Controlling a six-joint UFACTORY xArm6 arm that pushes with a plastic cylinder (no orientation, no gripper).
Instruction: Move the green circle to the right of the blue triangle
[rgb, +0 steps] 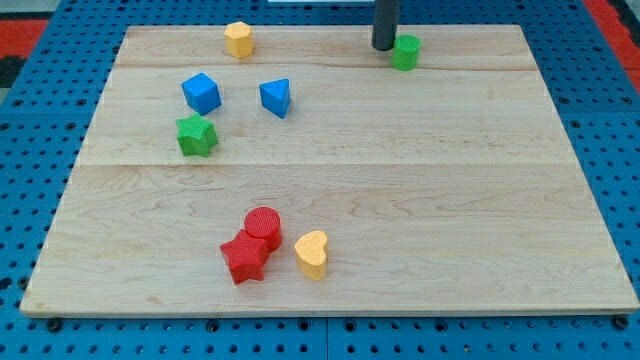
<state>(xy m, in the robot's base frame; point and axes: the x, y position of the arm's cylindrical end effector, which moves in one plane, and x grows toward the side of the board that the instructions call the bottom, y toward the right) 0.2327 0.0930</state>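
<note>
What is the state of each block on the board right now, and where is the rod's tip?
my tip: down on the board at the view's top, touching the green circle's left side.
green circle: upright, far right of the blue triangle.
blue triangle: alone, untouched.
blue cube: just above the green star.
green star: flat.
yellow hexagon: alone, top edge.
red cylinder: touching the red star.
red star: flat.
yellow heart: beside the red star.

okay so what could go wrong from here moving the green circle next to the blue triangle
My tip sits on the view's left of the green circle, so pushing now would send it away from the blue triangle. The circle is also near the board's top edge and could slide off.
</note>
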